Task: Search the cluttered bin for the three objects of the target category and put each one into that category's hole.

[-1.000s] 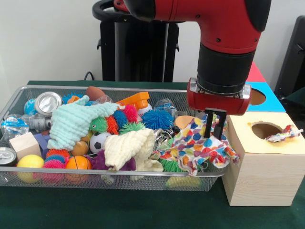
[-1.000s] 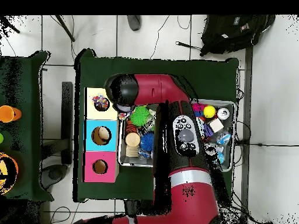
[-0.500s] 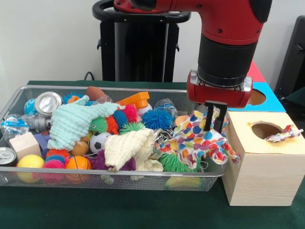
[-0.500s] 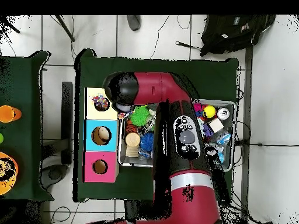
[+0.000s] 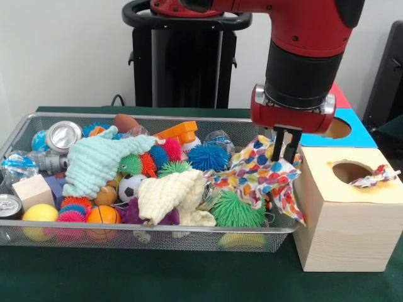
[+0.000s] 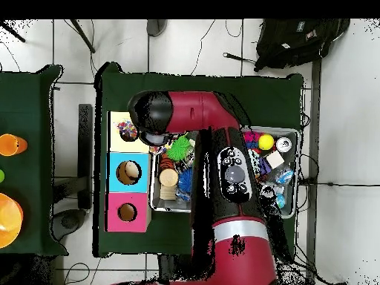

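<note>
Polka-dot cloth (image 5: pixel 263 176) clamped in fingers (image 5: pixel 284 146), hanging over bin (image 5: pixel 25 126) edge beside wooden box (image 5: pixel 349 214).

wire-mesh metal bin (image 5: pixel 38 123) | matt pale wood box (image 5: pixel 343 217) | soft printed cloth (image 5: pixel 264 176) (polka-dot) | shiny metal can (image 5: pixel 63 135) | nubby terry towels (image 5: pixel 167 195), approx.

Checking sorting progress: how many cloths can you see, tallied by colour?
Mint cloth: 1
Cream cloth: 1
Spotted cloth, held by the gripper: 1
Patterned cloth in the wooden box hole: 1
Total: 4
</note>
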Controlling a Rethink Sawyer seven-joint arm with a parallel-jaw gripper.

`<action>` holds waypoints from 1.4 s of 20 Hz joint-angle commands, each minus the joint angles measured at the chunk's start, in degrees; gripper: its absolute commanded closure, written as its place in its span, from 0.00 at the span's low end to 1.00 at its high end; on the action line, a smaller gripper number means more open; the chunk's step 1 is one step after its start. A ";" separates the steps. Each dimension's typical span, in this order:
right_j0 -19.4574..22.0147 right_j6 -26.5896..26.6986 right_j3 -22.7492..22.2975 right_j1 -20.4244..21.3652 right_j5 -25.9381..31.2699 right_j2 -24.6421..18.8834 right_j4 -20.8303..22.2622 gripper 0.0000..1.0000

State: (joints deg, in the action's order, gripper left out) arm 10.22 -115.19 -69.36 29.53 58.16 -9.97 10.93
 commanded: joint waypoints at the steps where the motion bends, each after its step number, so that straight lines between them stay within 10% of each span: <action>1: -0.38 1.51 -1.03 1.87 7.02 -3.12 -1.29 1.00; 28: -2.76 -1.10 2.74 3.84 13.89 -2.94 -3.43 1.00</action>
State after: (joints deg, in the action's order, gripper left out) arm 7.56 -115.19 -66.66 33.00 65.78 -9.96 9.48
